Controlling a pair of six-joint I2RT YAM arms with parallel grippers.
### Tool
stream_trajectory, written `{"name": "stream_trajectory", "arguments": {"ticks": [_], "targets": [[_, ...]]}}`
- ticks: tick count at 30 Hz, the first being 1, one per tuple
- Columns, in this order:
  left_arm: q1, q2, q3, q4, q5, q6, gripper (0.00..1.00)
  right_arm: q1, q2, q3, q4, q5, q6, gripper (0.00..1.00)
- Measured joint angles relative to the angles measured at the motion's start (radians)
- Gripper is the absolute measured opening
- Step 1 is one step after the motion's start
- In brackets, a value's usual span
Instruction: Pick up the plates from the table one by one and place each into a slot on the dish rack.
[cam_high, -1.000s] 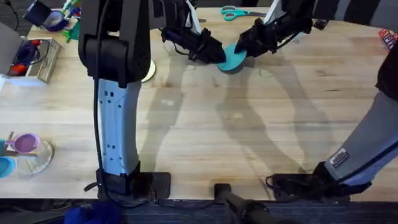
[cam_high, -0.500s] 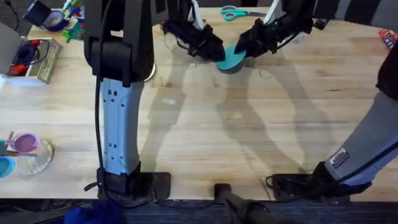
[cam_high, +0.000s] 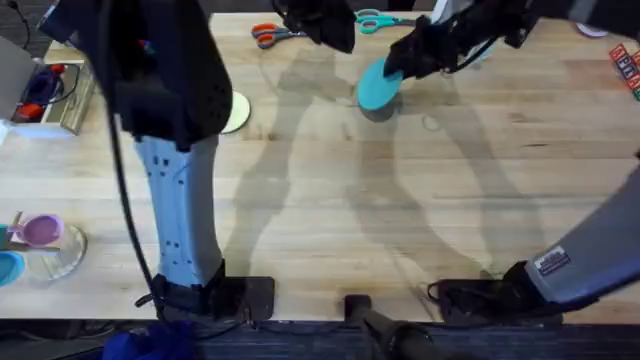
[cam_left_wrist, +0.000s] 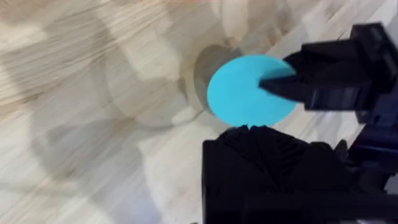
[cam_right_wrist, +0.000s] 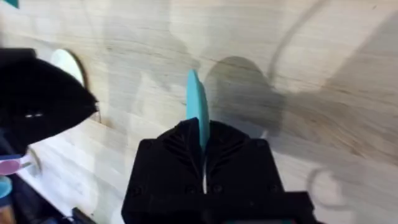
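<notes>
While labels unreadable, right gripper (cam_right_wrist: 200, 134) clamps teal plate (cam_right_wrist: 196, 99).

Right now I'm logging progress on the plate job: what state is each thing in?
Round teal plastic plate: lifted off the table, held on edge.
Right gripper: shut on the teal plate.
Round cream-yellow plate: flat on the light wooden table, untouched.

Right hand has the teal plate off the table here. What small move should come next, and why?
Probably carry it on toward the dish rack. The right hand is shut on the teal plate's edge, the plate held edge-up above the table with its shadow beneath, and the left hand is clear of it.
</notes>
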Motion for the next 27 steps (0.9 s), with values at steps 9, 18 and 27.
{"name": "stream_trajectory", "arguments": {"ticks": [9,18,27], "targets": [[0.000,-0.155,0.001,-0.169,-0.133,0.120,0.040,0.000,-0.216,0.000,-0.091,0.103,-0.134,0.029],[0.000,-0.307,0.001,-0.294,-0.232,0.207,0.041,0.000,-0.423,0.000,-0.164,0.255,-0.272,0.029],[0.000,-0.485,0.001,-0.353,-0.266,0.230,0.041,0.000,-0.510,0.000,-0.176,0.351,-0.359,0.029]]}}
